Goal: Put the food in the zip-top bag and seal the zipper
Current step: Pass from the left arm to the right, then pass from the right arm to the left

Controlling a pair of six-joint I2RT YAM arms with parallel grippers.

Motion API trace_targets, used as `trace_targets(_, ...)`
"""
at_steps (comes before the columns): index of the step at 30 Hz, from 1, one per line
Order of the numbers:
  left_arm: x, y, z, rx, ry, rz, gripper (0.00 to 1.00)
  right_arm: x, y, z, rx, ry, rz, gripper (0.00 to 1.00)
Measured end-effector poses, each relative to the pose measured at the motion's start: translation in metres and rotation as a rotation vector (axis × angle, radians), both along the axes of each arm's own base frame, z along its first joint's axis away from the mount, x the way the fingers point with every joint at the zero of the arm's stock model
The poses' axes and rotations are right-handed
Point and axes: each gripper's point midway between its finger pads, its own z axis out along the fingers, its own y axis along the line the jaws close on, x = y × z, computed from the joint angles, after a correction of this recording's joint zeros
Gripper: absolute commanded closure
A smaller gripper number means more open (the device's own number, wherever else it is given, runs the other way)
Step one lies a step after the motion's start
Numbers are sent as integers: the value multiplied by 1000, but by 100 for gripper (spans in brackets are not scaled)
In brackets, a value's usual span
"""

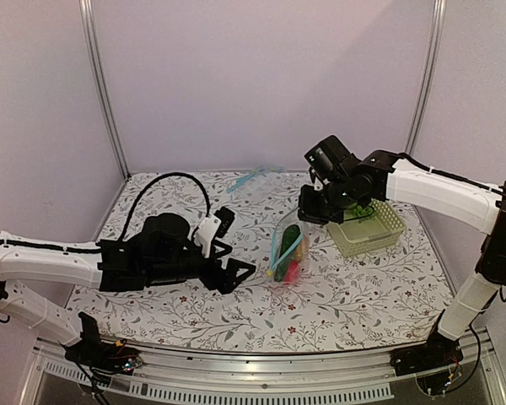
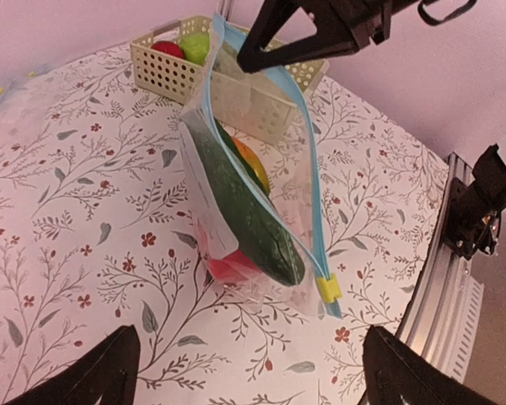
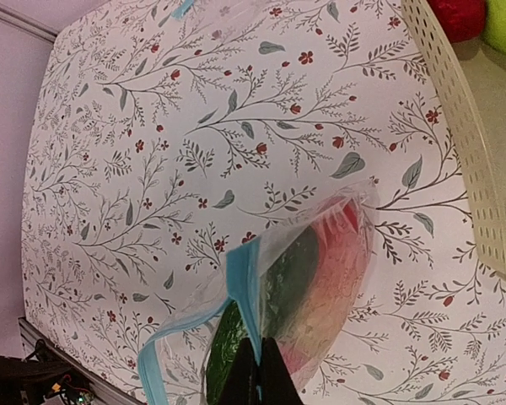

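Bag (image 1: 288,249) stands on the table (image 1: 354,295) between the arms, just beside the basket (image 1: 379,240) — cucumber (image 2: 244,211), orange piece (image 2: 255,164) and red fruit (image 2: 228,268) inside. The right gripper (image 3: 260,375) is pinched tight on the blue zipper (image 2: 308,169) at its upper end. The left gripper (image 1: 234,246) gapes wide nearby — not touching it.

In the overhead view the bag (image 1: 285,253) lies mid-frame on the table (image 1: 169,312), with the cucumber (image 1: 288,240) inside it. The basket (image 1: 388,232) stands just right of it. The left gripper (image 1: 239,245) sits left of the bag, apart; the right gripper (image 1: 309,218) meets the bag's upper end.
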Motion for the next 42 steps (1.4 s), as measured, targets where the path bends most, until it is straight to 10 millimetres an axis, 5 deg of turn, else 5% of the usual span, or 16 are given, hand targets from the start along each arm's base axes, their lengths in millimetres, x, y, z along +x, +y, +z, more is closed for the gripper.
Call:
trace_targets(13, -30, -31, -50, 126, -49, -70, 37, 4, -2, 1, 60, 33, -131, 100)
trace_targets(22, -28, -51, -55, 152, -90, -66, 66, 5, -3, 2, 64, 32, -152, 100)
trace_targets(24, -26, -53, -56, 158, -97, -53, 77, 5, -3, 2, 64, 31, -152, 100)
trace_targets(32, -19, -51, -57, 183, -122, -4, 98, 6, -2, 3, 68, 27, -152, 100)
trace_targets(38, -17, -51, -54, 185, -133, 12, 100, 7, -3, 4, 68, 22, -154, 100)
trace_targets(40, -16, -50, -55, 191, -135, 15, 100, 8, -4, 5, 70, 15, -157, 94)
trace_targets(42, -16, -50, -55, 199, -138, 12, 100, 7, -5, 8, 73, 5, -156, 76)
